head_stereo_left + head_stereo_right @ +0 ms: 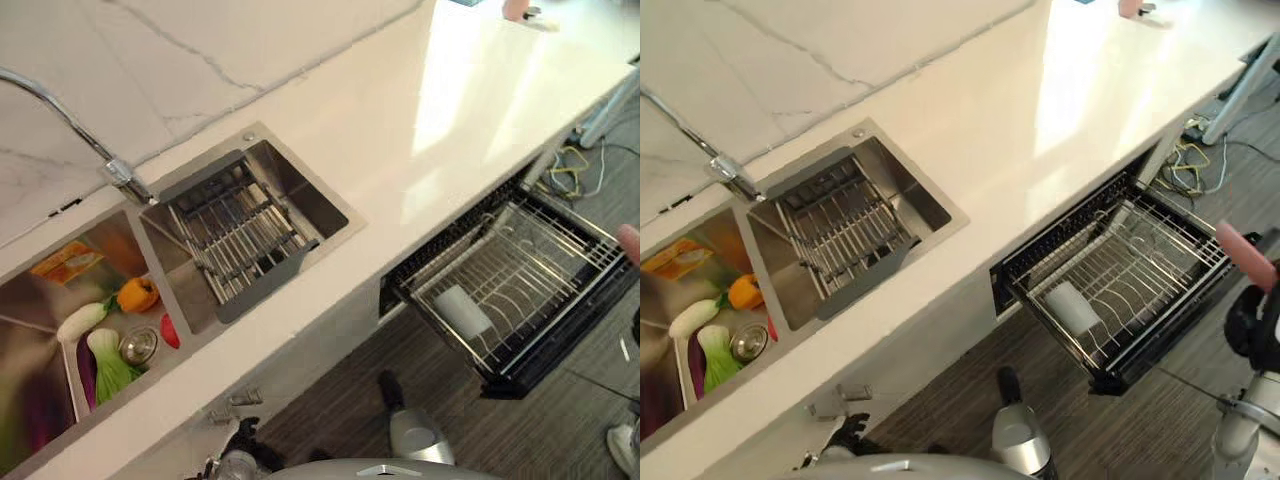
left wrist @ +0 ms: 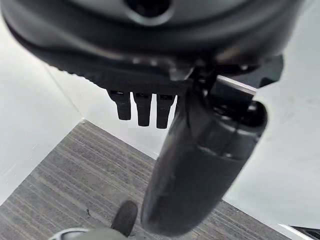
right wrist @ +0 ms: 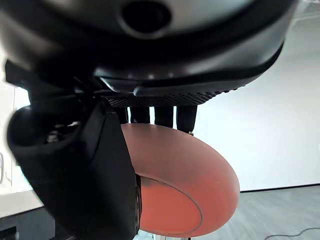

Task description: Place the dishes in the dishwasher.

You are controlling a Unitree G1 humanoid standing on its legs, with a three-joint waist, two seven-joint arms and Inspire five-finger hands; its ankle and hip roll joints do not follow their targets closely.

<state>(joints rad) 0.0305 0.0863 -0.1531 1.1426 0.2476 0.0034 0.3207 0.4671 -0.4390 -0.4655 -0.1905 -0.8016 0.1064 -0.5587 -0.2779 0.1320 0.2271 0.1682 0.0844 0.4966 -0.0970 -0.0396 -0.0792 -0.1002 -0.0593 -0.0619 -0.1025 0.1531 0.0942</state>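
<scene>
Pink plate [image 3: 185, 195] — round, smooth, with a shallow darker well — sits in the right hand [image 3: 75, 165], pinched between the thick dark thumb on its face and the row of fingers [image 3: 165, 116] behind its rim. In the head views its rim pokes up as a pink sliver at the right edge of the frame, above the right hand's dark bulk and just beyond the far right corner of the dishwasher rack [image 1: 1120, 275].

That rack is a pulled-out drawer of thin silver wire in a black frame, right of centre in the frame, under the edge of the counter [image 1: 400, 130]. A pale, cylindrical cup [image 1: 462, 310] lies on its side in the rack's near left part.

The left hand [image 2: 195, 175] hangs over grey striped floor [image 2: 75, 190], fingers short and straight, thumb jutting out, grasping nothing.

The counter is glossy and white, running from lower left to upper right. Set in it at left is a steel sink [image 1: 320, 205] with a slatted wire drainer [image 1: 240, 235] across one basin. The other basin, in the lower left of the frame, holds vegetables — an orange pepper [image 1: 138, 294], a green-leafed bok choy [image 1: 108, 362] and a white radish [image 1: 80, 320]. A curved chrome tap [image 1: 60, 105] arches above from the sink's back rim.
</scene>
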